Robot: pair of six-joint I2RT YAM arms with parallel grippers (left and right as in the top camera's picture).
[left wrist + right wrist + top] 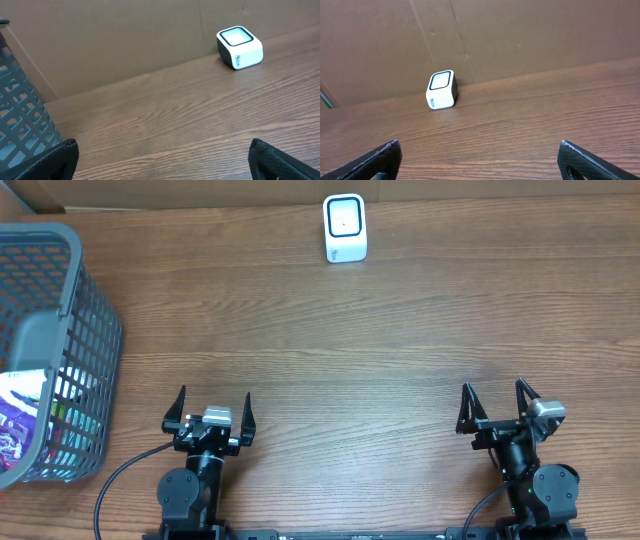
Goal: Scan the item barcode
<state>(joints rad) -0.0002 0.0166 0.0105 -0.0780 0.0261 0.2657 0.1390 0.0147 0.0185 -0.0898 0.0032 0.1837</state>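
Our left end effector (215, 394) sits near the front edge of the counter (330, 360) with its two fingers spread wide and nothing between them; in the left wrist view the dark fingertips (52, 160) show only at the bottom corners, with bare wood grain between them. Our right end effector (493, 385) is at the same front edge, well apart from the left one, and it too stands fully wide and holds nothing. Straight ahead of both, at the far edge of the counter and roughly between the two arms, stands the white scanner (345, 227), a small box with a dark-rimmed window on its upper face, just in front of the brown cardboard backing (520, 35). To the left of our left arm is a grey mesh basket (95, 340), close to the counter's left side. Inside it lie the packaged goods (14, 425), purple and white wrappers that we see partly through the mesh; we cannot make out any barcode on them. A black cable (120, 475) curls from the left end effector out to the left and back toward the front edge.
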